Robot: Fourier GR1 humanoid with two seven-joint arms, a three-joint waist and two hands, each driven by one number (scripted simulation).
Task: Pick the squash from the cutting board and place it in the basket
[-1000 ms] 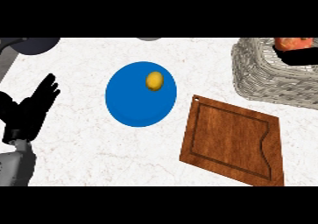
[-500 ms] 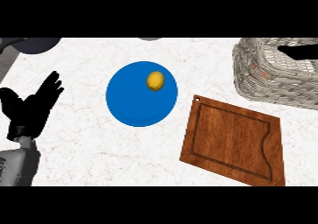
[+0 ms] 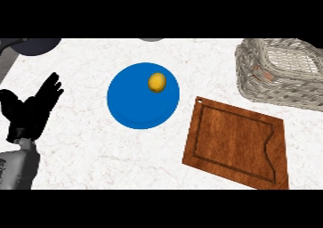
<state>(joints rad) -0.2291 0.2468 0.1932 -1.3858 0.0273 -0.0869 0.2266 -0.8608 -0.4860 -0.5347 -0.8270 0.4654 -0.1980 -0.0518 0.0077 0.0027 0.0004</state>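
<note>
Resting at the left edge, the left hand point(image 3: 29, 107) has its fingers spread upward, holding nothing. The squash point(image 3: 257, 70) no longer shows inside the basket point(image 3: 282, 91), near the cutting board point(image 3: 236, 144). A small yellow food item point(image 3: 156, 82) lies on the blue plate point(image 3: 140, 107).

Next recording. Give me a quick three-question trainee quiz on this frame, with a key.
1. True or false: the wooden cutting board, below the wicker basket in the view, has nothing on it.
2. The small yellow item lies on: A) the blue plate; B) the wooden cutting board; C) the wicker basket.
3. Which hand shows, and are its fingers straight or curled?

Key: 1 true. 2 A. 3 the left hand, at the view's left, fingers straight.
</note>
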